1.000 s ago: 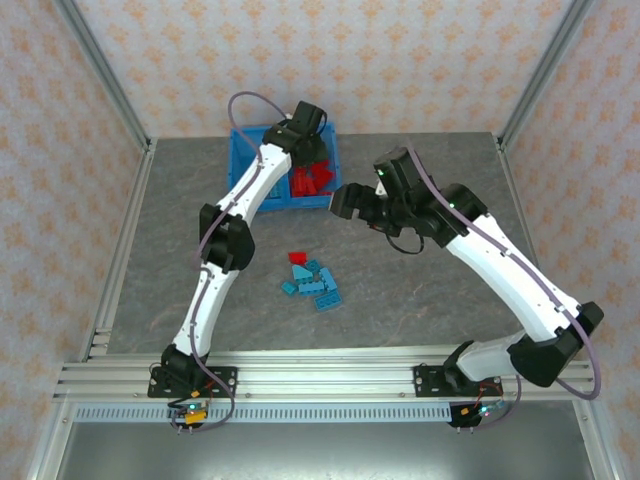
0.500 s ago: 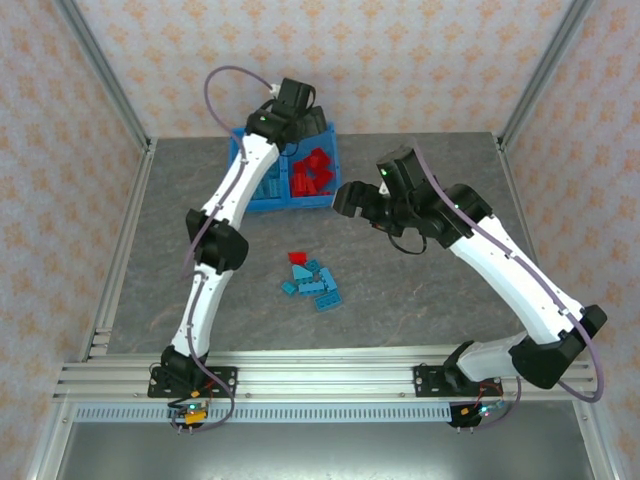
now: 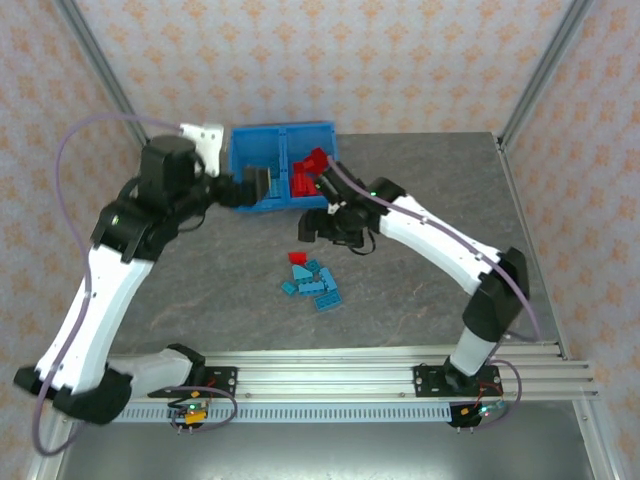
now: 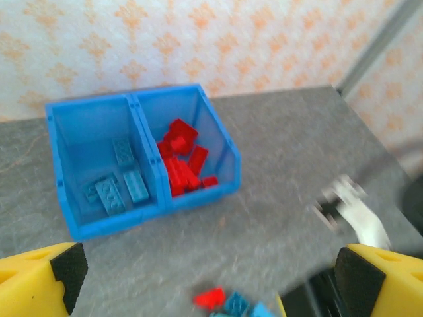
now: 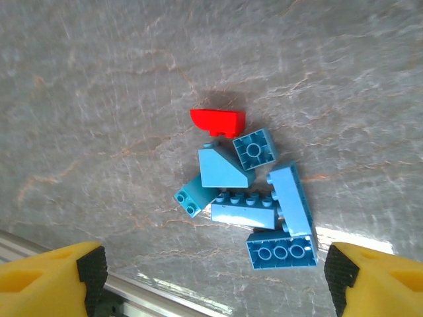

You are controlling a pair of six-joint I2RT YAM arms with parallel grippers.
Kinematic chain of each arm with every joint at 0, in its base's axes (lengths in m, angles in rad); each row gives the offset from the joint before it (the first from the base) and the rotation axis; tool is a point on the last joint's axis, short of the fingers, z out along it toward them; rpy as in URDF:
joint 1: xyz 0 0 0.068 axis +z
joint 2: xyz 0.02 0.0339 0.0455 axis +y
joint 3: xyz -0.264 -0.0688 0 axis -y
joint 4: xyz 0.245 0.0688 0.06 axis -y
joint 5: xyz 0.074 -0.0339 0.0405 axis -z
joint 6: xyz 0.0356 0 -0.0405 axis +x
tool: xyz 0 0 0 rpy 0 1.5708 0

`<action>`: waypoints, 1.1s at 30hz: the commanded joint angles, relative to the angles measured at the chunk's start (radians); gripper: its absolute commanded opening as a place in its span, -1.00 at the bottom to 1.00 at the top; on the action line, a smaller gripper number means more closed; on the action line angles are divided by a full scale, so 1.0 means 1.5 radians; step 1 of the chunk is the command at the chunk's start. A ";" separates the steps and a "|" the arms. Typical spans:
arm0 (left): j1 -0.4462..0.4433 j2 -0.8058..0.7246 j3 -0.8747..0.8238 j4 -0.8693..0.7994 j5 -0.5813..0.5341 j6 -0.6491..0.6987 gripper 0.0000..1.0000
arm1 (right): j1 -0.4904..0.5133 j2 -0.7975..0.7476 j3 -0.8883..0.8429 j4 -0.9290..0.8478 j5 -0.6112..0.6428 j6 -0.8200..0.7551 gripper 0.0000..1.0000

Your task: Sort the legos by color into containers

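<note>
Nearest the arm bases, a loose heap lay on the grey table (image 3: 430, 200): one red brick (image 5: 218, 121) just beside several light blue bricks (image 5: 244, 214). The right gripper (image 3: 318, 226) hovered over that heap, jaws spread wide and empty, so the step in hand looked like choosing the next piece. That would call for lowering squarely onto one brick, likely the red one at the heap's edge, without nudging its neighbours. Farther back, the left gripper (image 3: 255, 185) hung spread and empty beside the blue bin (image 4: 149, 212). Its left compartment (image 4: 79, 142) held blue bricks (image 4: 115, 190) and its right compartment (image 4: 218, 148) red bricks (image 4: 180, 162).
</note>
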 commanded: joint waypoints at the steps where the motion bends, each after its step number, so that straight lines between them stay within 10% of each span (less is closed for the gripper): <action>1: -0.006 -0.081 -0.109 -0.023 0.103 0.120 0.99 | 0.022 0.059 0.057 -0.023 -0.013 -0.031 0.74; 13: -0.010 -0.413 -0.270 -0.262 0.280 0.470 0.99 | 0.051 0.315 0.164 0.036 0.061 0.055 0.80; 23: -0.010 -0.361 -0.247 -0.468 0.341 0.758 0.99 | 0.052 0.409 0.209 0.069 0.067 0.067 0.56; 33: -0.010 -0.350 -0.271 -0.423 0.333 0.769 0.99 | 0.052 0.430 0.241 0.059 0.075 0.063 0.13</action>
